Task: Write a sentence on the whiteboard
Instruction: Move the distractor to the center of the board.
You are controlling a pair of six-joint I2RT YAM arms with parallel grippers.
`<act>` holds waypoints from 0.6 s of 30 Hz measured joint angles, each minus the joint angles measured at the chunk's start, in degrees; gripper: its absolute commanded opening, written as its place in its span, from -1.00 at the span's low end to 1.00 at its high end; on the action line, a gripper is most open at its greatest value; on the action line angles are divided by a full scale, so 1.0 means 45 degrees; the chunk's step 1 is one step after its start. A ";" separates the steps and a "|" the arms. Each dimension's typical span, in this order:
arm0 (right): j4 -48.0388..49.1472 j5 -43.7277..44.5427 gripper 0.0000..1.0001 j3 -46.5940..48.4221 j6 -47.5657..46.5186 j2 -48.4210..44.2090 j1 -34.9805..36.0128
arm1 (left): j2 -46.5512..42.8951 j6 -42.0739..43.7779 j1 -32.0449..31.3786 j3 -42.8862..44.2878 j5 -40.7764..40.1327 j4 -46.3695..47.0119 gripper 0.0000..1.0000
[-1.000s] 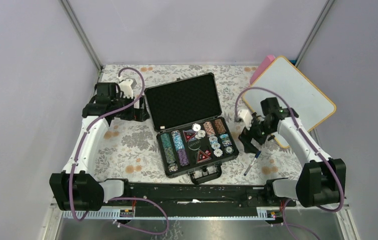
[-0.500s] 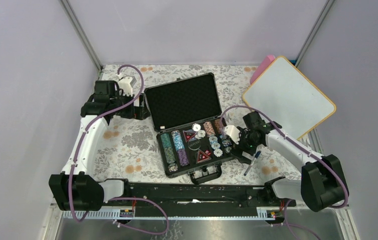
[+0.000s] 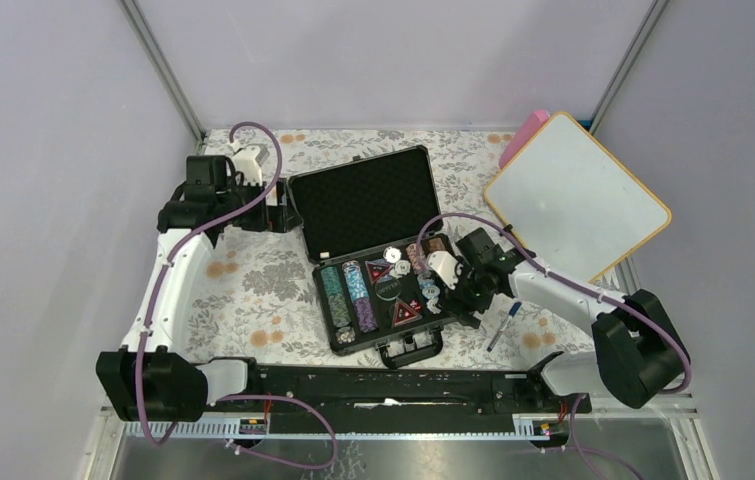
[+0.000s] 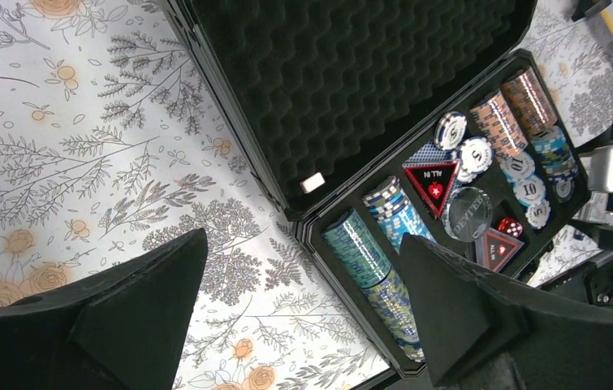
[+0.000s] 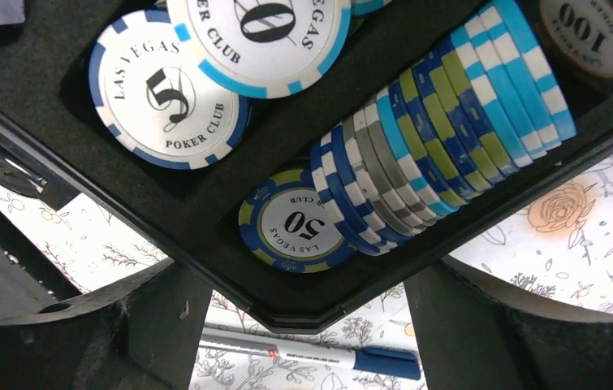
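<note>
At the far right, the blank whiteboard [image 3: 578, 205] looks light, stiff and slick, so you'd best hold its rim; your left gripper [image 4: 303, 240] and right gripper [image 5: 303, 276] both gape empty.

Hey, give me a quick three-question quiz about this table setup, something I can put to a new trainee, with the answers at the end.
1. True or false: the whiteboard shows no writing yet.
2. Where does the marker pen lie? A. on the flowered cloth just right of the poker chip case; B. on the whiteboard; C. in a gripper.
3. Which gripper hovers over the case's chip-filled near right corner, and is it open or shut?
Key: 1 true. 2 A. 3 the right gripper, open.
</note>
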 measured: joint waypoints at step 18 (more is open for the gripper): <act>-0.3133 0.1792 0.75 0.2691 0.3891 0.2846 0.1384 | 0.0000 -0.0656 0.0534 0.0821 0.0005 -0.0019 0.98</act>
